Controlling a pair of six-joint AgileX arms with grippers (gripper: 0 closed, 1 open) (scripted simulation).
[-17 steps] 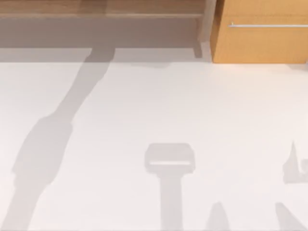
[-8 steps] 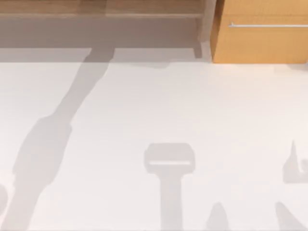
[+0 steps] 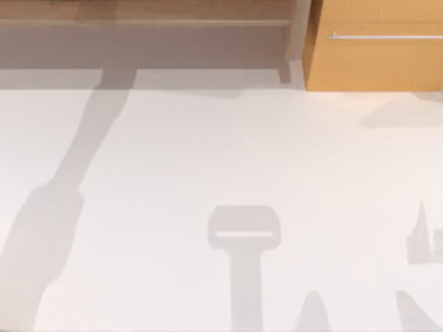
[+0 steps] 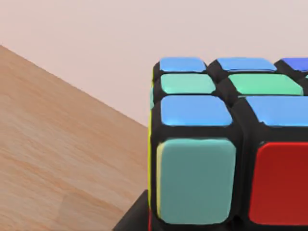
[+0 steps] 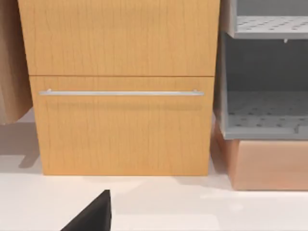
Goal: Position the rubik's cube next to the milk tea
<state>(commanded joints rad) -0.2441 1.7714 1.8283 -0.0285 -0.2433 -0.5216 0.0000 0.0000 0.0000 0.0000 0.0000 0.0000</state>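
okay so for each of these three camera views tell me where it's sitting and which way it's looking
Top view: above the table, looking down; arm shadows cross it.
Left wrist view: on the left arm's wrist, facing the rubik's cube close up, a wooden surface beside it.
Right wrist view: on the right arm's wrist, facing the wooden cabinet and grey shelves; a dark piece of the arm's own gripper shows.
Shared: top and right wrist views both show the cabinet and its bar handle.

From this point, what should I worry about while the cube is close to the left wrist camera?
1. The rubik's cube sits right against the left wrist camera, with a wooden surface close beside it; a careless move might knock it against that.
2. The top view gives me arm shadows on the white table and no milk tea, so judging the placement spot looks hard.
3. The orange cabinet faces the right wrist; a forward move there risks contact.
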